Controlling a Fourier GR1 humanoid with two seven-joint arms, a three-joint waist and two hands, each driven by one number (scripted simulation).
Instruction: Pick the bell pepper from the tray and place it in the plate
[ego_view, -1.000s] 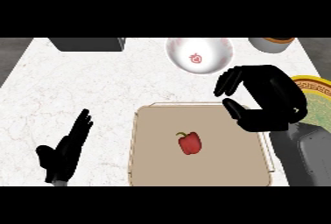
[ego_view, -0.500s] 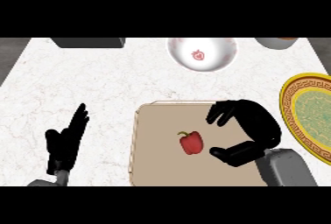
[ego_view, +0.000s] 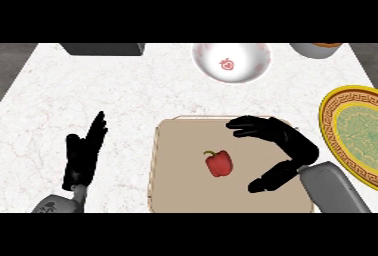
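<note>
Red bell pepper (ego_view: 218, 163) lain mid tray (ego_view: 177, 195), right hand (ego_view: 284, 145) spread apart just right of pepper, untouched, left hand (ego_view: 83, 157) rested flat-fingered left of tray, plate (ego_view: 347, 135) right of tray

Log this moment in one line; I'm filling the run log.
right hand open beside bell pepper | pepper on tray | plate waiting

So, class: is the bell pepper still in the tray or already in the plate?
In the tray. The red bell pepper lies on the tray, beside the open right hand; the plate holds nothing visible.
</note>
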